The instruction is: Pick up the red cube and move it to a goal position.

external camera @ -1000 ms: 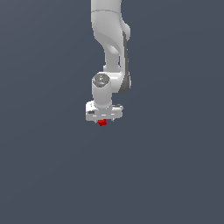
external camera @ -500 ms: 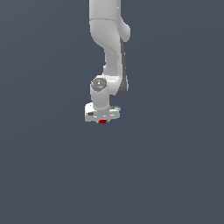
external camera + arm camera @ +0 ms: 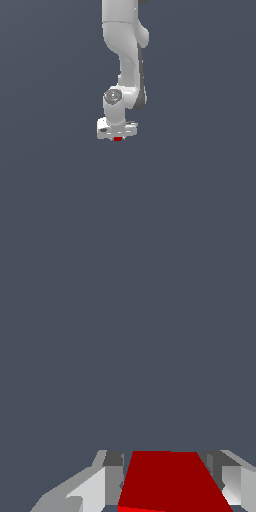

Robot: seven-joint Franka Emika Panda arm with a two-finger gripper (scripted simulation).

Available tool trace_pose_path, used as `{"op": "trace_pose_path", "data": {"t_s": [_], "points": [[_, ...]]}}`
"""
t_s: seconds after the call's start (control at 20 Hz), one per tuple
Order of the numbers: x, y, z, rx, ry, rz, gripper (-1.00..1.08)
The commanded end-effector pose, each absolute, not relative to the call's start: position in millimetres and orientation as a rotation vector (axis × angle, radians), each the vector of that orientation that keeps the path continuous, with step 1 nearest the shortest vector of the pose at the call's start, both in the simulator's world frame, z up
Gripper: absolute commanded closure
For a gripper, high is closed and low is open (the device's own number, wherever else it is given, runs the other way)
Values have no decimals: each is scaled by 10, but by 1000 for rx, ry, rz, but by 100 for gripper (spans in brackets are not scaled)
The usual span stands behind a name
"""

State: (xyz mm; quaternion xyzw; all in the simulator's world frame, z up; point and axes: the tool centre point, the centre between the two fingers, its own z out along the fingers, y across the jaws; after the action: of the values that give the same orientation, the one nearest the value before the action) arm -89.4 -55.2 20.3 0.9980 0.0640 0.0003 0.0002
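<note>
Smooth white gripper [image 3: 117, 136], boxy grey fingers [image 3: 114, 476] on either side of flat-faced matte red cube [image 3: 170, 481].

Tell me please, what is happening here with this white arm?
A white Panda arm reaches down from above, and its gripper is right over the red cube, so only a sliver of red shows in the exterior view. In the wrist view the cube sits between the two fingers, filling the gap. Whether they already press on it cannot be told. No goal marker is visible.
</note>
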Motion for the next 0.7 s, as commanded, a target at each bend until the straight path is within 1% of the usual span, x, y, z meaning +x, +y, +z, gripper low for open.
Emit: {"op": "trace_pose_path", "data": {"t_s": [0.0,0.3,0.65], "points": [[-893,-550,206,3135,201,1,108],[-832,-510,317,3135,201,1,108],[-648,-388,654,3135,201,1,108]]}}
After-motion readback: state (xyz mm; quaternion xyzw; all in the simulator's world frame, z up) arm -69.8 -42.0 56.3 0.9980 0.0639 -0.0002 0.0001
